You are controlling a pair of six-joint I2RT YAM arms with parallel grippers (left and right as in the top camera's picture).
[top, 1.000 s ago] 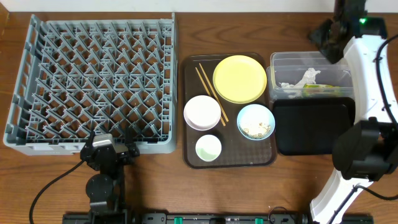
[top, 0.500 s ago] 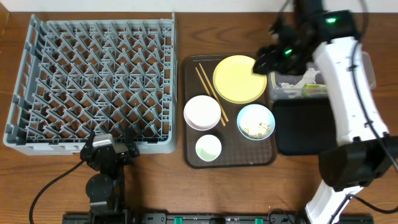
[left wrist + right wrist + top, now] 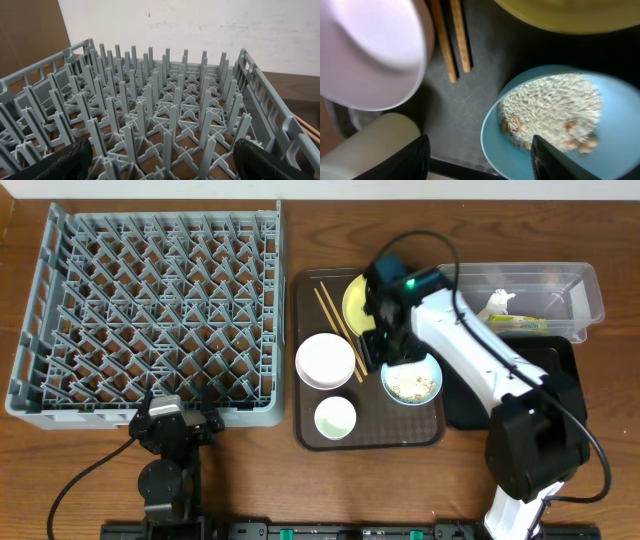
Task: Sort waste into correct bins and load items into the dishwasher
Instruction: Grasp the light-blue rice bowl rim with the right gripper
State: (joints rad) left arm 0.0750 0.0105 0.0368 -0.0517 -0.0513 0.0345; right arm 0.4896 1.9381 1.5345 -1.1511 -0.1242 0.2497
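My right gripper (image 3: pixel 385 348) (image 3: pixel 480 161) is open and empty, low over the left rim of the light blue bowl (image 3: pixel 434 388) (image 3: pixel 492 140), which holds the rice-like crumbs (image 3: pixel 410 385) (image 3: pixel 550 110). The white bowl (image 3: pixel 325 360) (image 3: pixel 370 50), small white cup (image 3: pixel 335 417) (image 3: pixel 375 145), chopsticks (image 3: pixel 337 328) (image 3: pixel 451 40) and yellow plate (image 3: pixel 352 305) (image 3: pixel 570 15), partly hidden by the arm, lie around it. The clear tub (image 3: pixel 590 290) holds white paper scraps (image 3: pixel 500 303) and the green-yellow wrapper (image 3: pixel 522 323). The black tray (image 3: pixel 465 405) lies in front of it. My left gripper (image 3: pixel 175 420) (image 3: pixel 162 169) is open at the front edge of the grey dish rack (image 3: pixel 150 310) (image 3: pixel 165 100).
The dishes all sit on a flat brown serving tray (image 3: pixel 380 435) (image 3: pixel 462 100) between the rack and the bins. My right arm stretches across the black tray and the plate's right part. A pale wall stands behind the rack in the left wrist view.
My right arm has swung from the back right, across the clear tub, leftward and down over the brown tray to the blue bowl. The left arm has not moved.
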